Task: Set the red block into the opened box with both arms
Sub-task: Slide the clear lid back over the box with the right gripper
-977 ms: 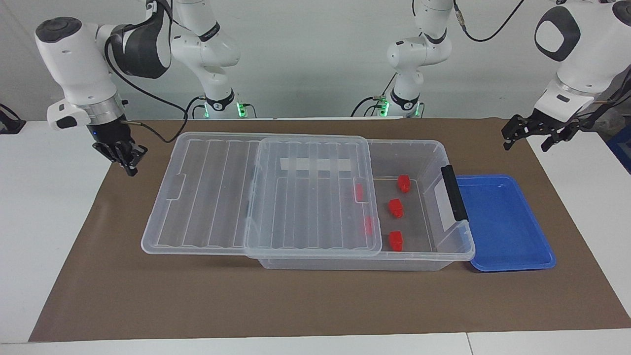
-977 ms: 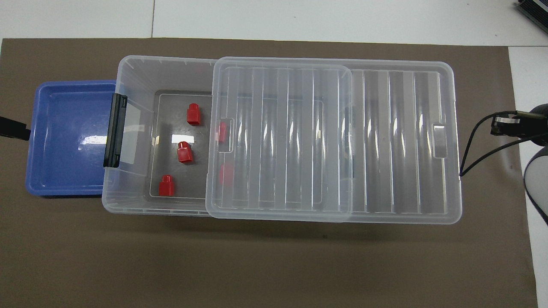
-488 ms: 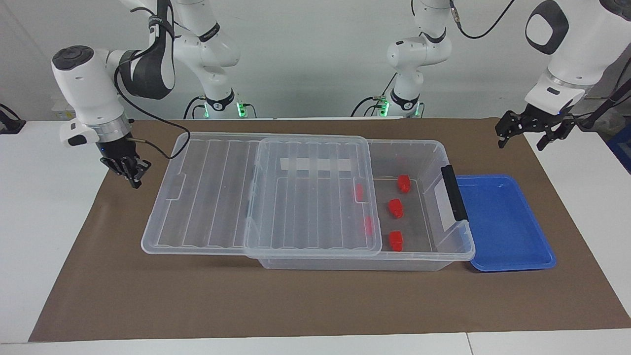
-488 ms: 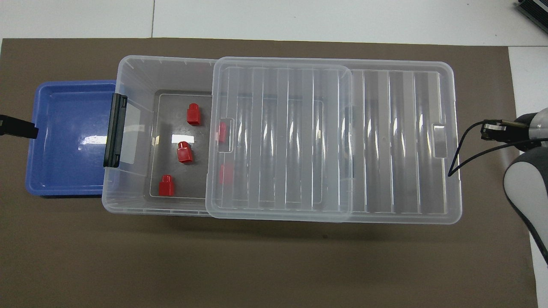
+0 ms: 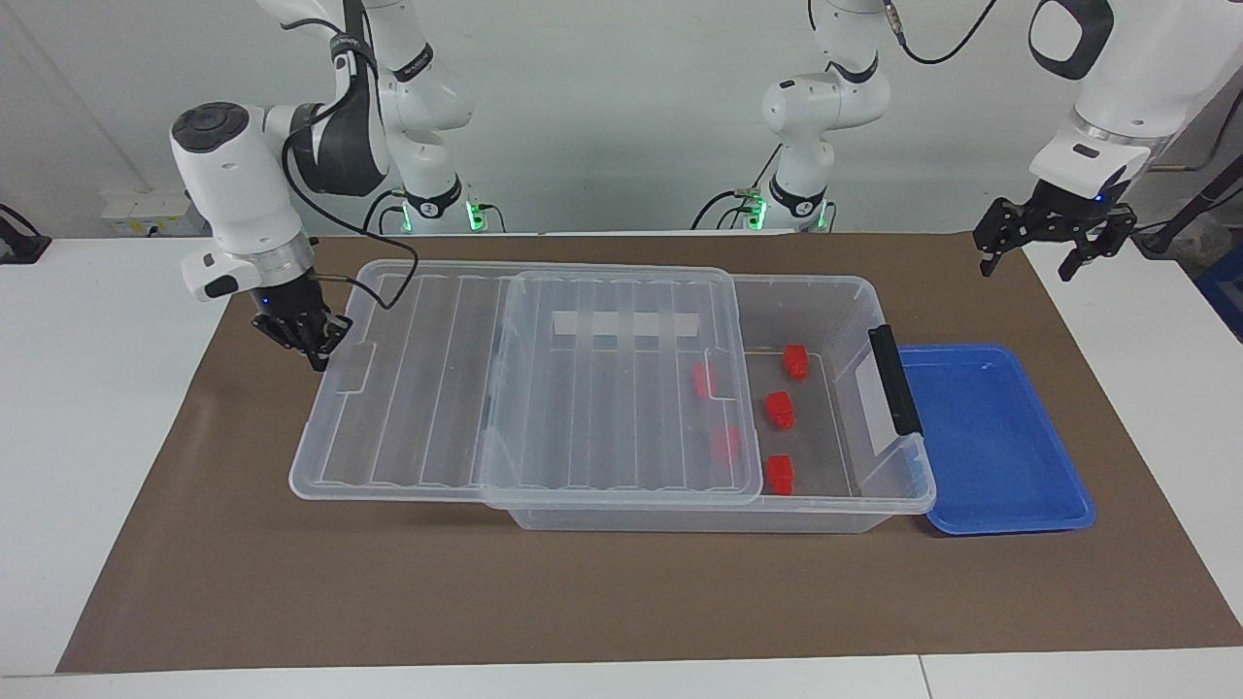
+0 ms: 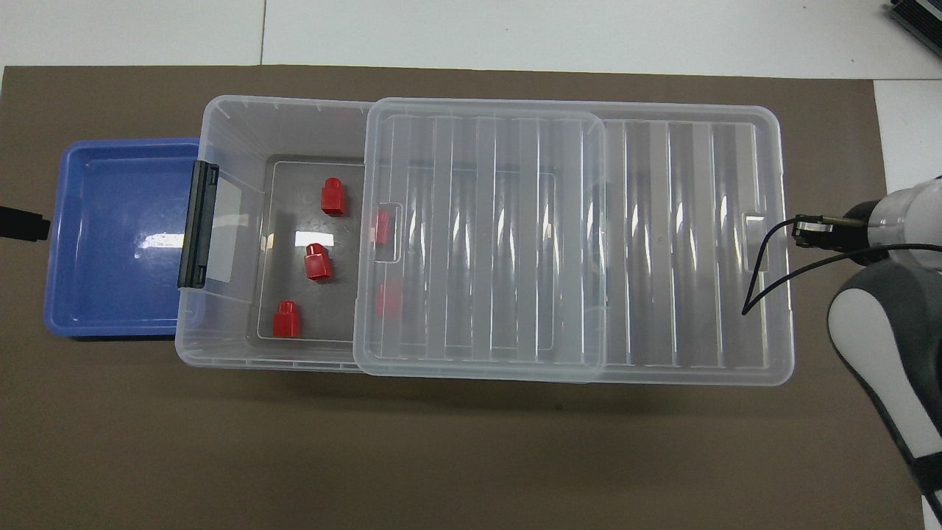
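The clear box [image 5: 825,284] [image 6: 221,110] sits mid-mat. Its ribbed lid [image 5: 583,388] [image 6: 515,243] lies slid toward the right arm's end and leaves the latch end uncovered. Several red blocks lie on the box floor. Three are in the uncovered part [image 5: 779,410] [image 6: 318,263], and two more show through the lid [image 5: 723,443]. My right gripper [image 5: 316,357] is shut, empty, with its tip against the lid's overhanging end. My left gripper [image 5: 1025,270] [image 6: 22,224] hangs open and empty in the air over the mat's corner by the blue tray.
An empty shallow blue tray [image 5: 991,437] [image 6: 110,235] lies against the box at the left arm's end. A black latch [image 5: 893,379] closes that end of the box. The right arm's cable [image 6: 758,294] loops over the lid's end.
My right gripper has swung in to the lid's end, and in the facing view the lid has slid slightly toward the left arm's end. My left gripper has risen a little.
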{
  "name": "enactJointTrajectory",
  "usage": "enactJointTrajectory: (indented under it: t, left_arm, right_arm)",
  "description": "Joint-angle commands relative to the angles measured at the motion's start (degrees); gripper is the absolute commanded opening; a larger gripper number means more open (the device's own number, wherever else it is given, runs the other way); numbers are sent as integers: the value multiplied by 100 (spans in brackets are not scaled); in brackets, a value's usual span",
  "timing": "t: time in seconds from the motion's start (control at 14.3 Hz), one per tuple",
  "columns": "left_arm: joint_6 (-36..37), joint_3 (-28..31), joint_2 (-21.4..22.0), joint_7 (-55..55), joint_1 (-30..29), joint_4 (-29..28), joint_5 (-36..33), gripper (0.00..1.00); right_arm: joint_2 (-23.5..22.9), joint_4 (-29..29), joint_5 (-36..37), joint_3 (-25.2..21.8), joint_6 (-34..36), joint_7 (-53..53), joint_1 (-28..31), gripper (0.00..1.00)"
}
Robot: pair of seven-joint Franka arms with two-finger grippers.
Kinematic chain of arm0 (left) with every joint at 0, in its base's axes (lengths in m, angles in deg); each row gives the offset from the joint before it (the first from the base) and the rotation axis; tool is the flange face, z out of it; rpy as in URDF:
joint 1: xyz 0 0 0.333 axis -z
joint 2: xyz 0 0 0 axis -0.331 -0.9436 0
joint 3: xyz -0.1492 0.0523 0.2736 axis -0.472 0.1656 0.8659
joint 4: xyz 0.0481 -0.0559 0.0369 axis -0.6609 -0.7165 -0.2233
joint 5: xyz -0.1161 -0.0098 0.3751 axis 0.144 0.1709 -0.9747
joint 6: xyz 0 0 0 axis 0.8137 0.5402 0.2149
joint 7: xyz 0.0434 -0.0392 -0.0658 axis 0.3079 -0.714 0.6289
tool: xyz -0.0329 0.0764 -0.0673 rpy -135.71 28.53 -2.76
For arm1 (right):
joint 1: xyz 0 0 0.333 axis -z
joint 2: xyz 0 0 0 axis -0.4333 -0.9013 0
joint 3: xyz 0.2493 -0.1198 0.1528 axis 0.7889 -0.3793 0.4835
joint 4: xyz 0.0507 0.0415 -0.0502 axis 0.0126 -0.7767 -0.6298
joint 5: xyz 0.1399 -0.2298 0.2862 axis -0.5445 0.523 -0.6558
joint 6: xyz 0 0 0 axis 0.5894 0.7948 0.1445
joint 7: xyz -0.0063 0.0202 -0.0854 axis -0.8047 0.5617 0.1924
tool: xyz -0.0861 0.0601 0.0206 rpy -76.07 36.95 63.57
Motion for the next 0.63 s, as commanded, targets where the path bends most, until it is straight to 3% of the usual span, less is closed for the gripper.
enactJointTrajectory:
  t: [0.0,0.21,0.56]
  left_arm:
    - [-156,61,231,-30,150,-314,-1,100]
    - [-165,61,249,110,395,-340,227,100]
    - [-130,61,266,225,519,-366,245,100]
  right_arm:
    - [193,-209,-20,25,12,113,-317,0]
    - [193,-209,-431,25,3,200,-660,0]
    - [158,-209,-477,25,-85,771,-1267,0]
